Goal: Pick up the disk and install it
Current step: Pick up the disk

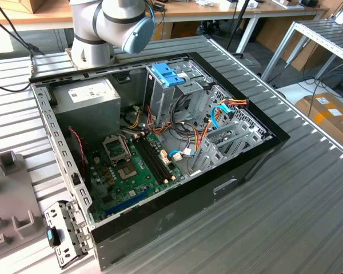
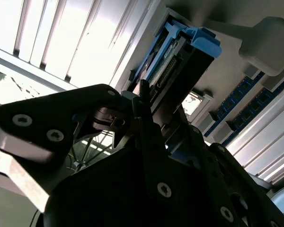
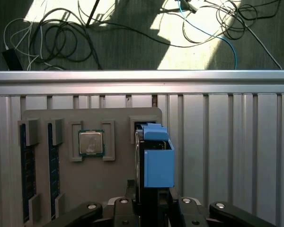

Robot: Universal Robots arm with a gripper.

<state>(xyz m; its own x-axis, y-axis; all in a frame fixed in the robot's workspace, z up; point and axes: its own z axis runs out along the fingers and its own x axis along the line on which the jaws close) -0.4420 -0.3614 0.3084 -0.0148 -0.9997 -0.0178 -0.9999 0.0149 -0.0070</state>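
Both wrist views show the gripper (image 3: 152,197) (image 2: 154,125) pinching the disk (image 3: 157,158) (image 2: 180,61), one finger on each flat side. The disk stands on edge, framed by its light-blue carrier. It is over a slot in the grey tray (image 3: 118,184); I cannot tell whether it sits in the slot or hangs just clear. A processor (image 3: 91,143) and two memory sticks (image 3: 26,175) lie in the tray, which rests on the slatted table (image 3: 227,142). In the exterior view the open case (image 1: 177,211) stands just near of the arm (image 1: 117,23), with a blue latch (image 1: 167,74) on its far drive cage.
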